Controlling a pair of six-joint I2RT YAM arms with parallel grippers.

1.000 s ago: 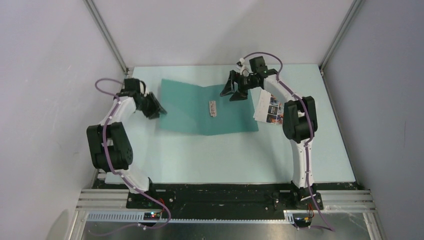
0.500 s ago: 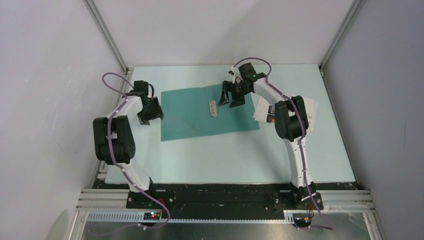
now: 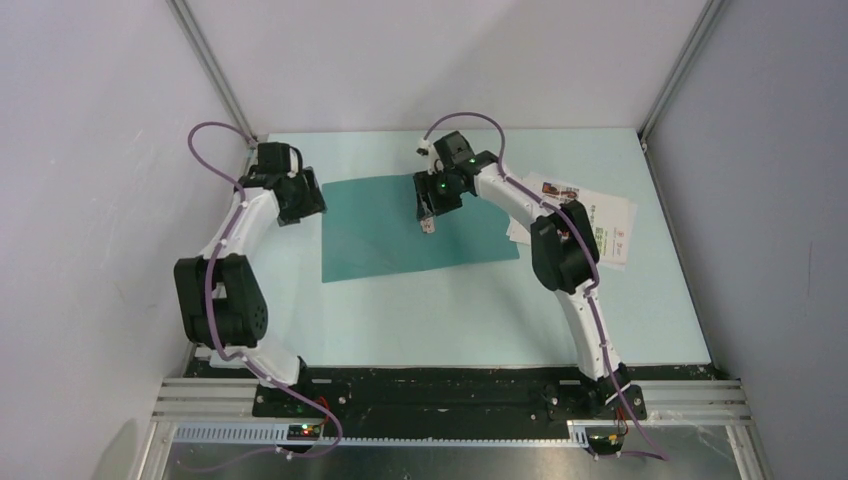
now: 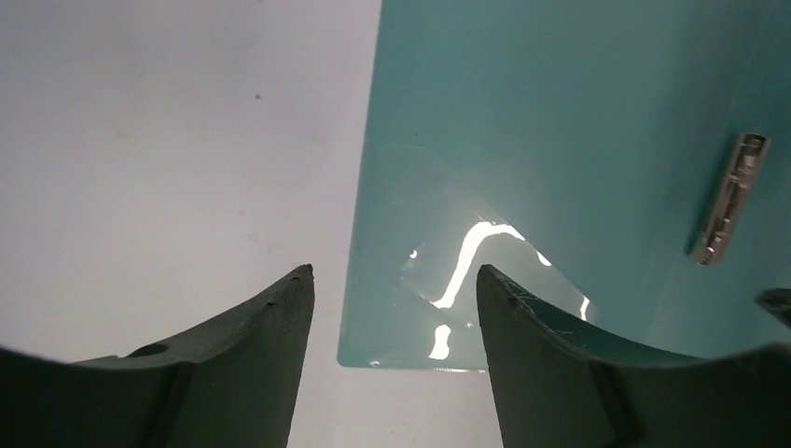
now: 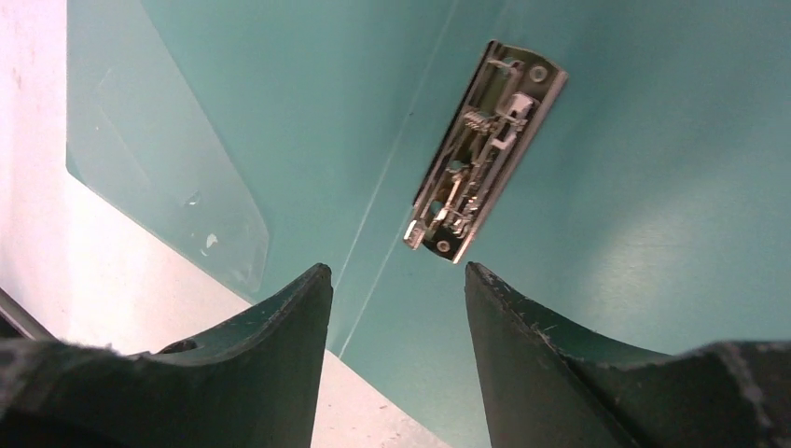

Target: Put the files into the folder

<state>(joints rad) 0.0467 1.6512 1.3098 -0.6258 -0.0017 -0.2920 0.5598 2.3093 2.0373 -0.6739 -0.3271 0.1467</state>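
Observation:
The teal folder (image 3: 380, 235) lies open and flat on the table, its metal clip (image 3: 427, 223) on the inner spine. My left gripper (image 3: 305, 203) is open and empty just above the folder's far left corner (image 4: 410, 317). My right gripper (image 3: 426, 210) is open and empty, hovering over the clip (image 5: 485, 154). The files (image 3: 592, 218) lie as white sheets right of the folder, a colourful brochure page on top, partly hidden by the right arm. I cannot make out the text sheet separately.
The pale table (image 3: 450, 310) is bounded by white walls with metal posts at the far corners (image 3: 250, 135). The right arm's elbow (image 3: 562, 250) stands over the folder's right edge and the sheets. A clear pocket (image 5: 168, 187) shows inside the folder's cover.
The folder's left cover went from raised to flat. My left gripper let go and drew back to the far left corner. My right gripper moved down and slightly left over the clip, uncovering more of the sheets.

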